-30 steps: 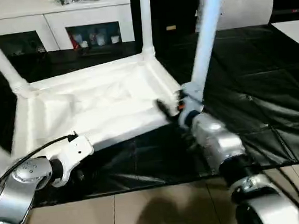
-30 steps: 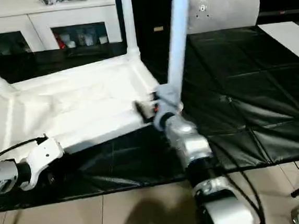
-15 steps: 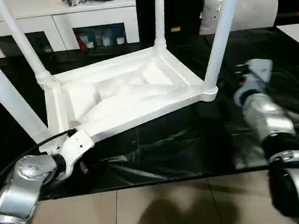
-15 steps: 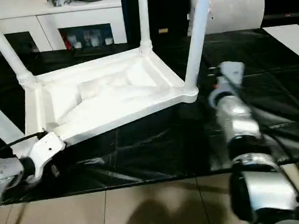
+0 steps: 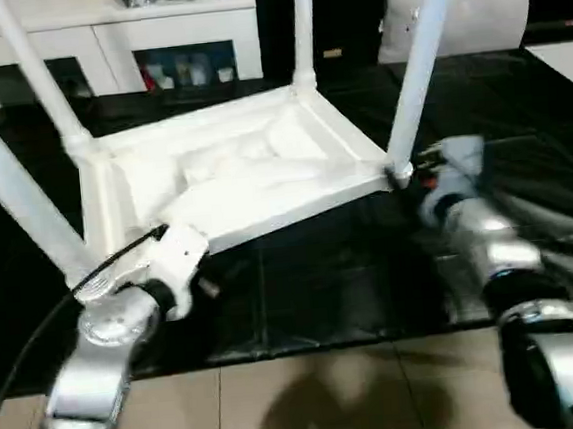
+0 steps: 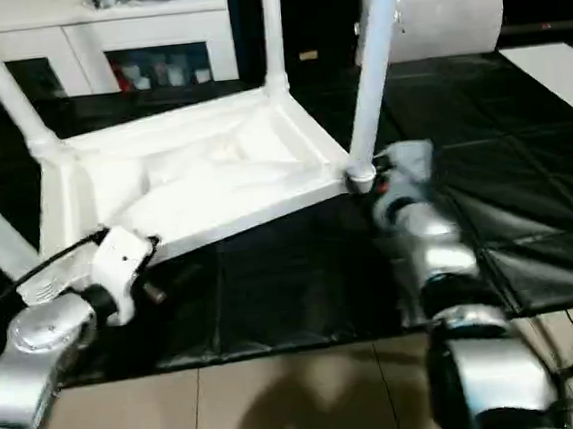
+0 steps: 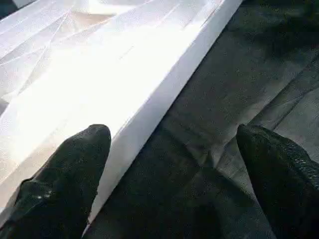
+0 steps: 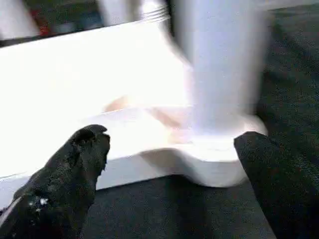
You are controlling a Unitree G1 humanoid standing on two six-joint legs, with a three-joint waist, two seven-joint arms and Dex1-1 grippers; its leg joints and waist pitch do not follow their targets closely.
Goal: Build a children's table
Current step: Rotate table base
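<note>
The white children's table [image 5: 242, 168] lies upside down on the black mat, ribbed underside up, with four legs standing in its corner sockets. The near right leg [image 5: 419, 62] rises beside my right gripper [image 8: 172, 164]. That gripper is open, its fingers [image 8: 79, 164] on either side of the near right corner socket [image 8: 214, 159] and a little short of it. My left gripper [image 7: 174, 164] is open at the table's near long edge [image 7: 164, 99]. One finger [image 7: 75, 169] lies over the white frame, the other over the mat.
The black mat [image 5: 323, 282] covers a work table under the children's table, with pale tiles [image 5: 283, 405] in front of it. A white cabinet with glass doors [image 5: 101, 40] stands behind. A white cushion [image 5: 470, 13] sits at the back right, and a white sheet [image 5: 569, 54] at the far right.
My right gripper has swung from the right back to the table's near right corner. My left gripper has moved right along the near edge.
</note>
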